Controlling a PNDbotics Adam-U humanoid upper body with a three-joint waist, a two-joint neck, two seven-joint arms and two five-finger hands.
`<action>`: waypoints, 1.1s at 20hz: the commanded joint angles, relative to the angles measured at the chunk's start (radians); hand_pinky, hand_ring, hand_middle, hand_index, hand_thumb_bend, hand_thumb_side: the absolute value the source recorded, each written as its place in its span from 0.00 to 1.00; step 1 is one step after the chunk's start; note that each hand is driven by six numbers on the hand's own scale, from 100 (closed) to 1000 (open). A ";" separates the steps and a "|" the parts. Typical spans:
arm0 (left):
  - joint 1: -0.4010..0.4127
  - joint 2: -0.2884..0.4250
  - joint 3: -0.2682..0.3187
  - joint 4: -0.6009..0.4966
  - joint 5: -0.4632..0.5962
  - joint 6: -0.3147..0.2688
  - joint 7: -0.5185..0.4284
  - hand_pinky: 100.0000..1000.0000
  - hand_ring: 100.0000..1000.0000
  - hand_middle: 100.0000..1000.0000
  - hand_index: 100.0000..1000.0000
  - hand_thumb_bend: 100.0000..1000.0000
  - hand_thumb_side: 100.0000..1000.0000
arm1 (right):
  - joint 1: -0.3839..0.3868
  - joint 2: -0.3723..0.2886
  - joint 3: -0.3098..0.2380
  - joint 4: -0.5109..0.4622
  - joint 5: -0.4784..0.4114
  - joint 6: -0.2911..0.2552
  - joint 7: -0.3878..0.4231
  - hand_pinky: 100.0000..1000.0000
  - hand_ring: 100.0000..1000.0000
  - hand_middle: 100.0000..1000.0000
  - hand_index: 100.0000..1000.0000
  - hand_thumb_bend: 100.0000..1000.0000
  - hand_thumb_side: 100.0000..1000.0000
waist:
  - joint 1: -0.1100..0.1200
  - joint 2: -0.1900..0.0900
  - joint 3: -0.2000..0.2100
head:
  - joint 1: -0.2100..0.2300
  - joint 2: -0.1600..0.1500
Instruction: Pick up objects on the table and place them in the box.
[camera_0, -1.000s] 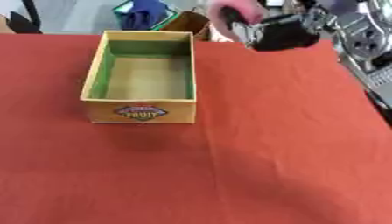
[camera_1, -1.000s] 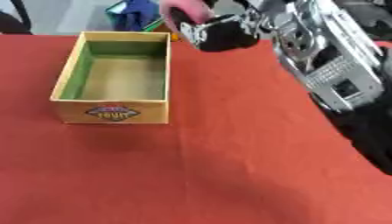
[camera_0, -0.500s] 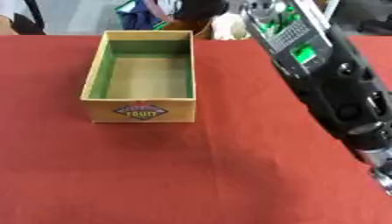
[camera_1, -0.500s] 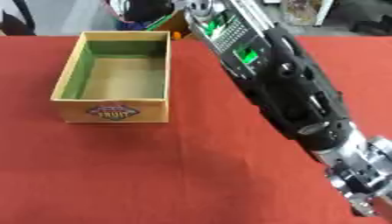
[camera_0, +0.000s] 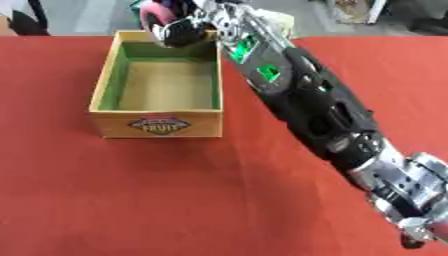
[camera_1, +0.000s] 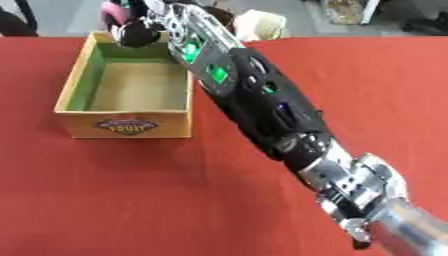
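Right robot hand (camera_0: 182, 31), fingers curled round a pink rounded object (camera_0: 156, 11), sits over the far rim of the box. Red cloth-covered tabletop (camera_0: 175, 190) w/ open yellow wooden box (camera_0: 157, 124), green inside, "FRUIT" label on front.

Likely lab or demo room: red-clothed table (camera_0: 131, 200), grey floor (camera_0: 87, 15), background clutter.

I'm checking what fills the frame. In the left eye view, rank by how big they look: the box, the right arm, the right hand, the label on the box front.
1. Right arm, though nearness to the camera enlarges it.
2. Box.
3. Right hand and label look alike; unranked.
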 joint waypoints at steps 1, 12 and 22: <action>-0.011 0.003 -0.006 -0.019 0.004 -0.001 -0.005 0.48 0.45 0.35 0.50 0.00 0.61 | -0.022 0.019 -0.015 0.066 0.054 -0.028 -0.031 0.42 0.46 0.17 0.27 0.00 0.00 | 0.003 -0.015 0.005 | -0.006 -0.009; -0.018 0.001 -0.008 -0.019 0.005 -0.002 -0.009 0.48 0.45 0.35 0.50 0.00 0.61 | -0.014 0.055 -0.053 0.229 0.194 -0.095 0.042 0.54 0.63 0.45 0.62 0.00 0.04 | 0.002 -0.009 0.020 | -0.014 -0.014; -0.017 0.002 -0.006 -0.019 0.002 -0.001 -0.007 0.48 0.45 0.35 0.50 0.00 0.61 | -0.027 0.033 -0.069 0.209 0.283 -0.097 0.182 0.62 0.77 0.65 0.91 0.31 0.48 | 0.000 -0.019 0.015 | -0.009 -0.009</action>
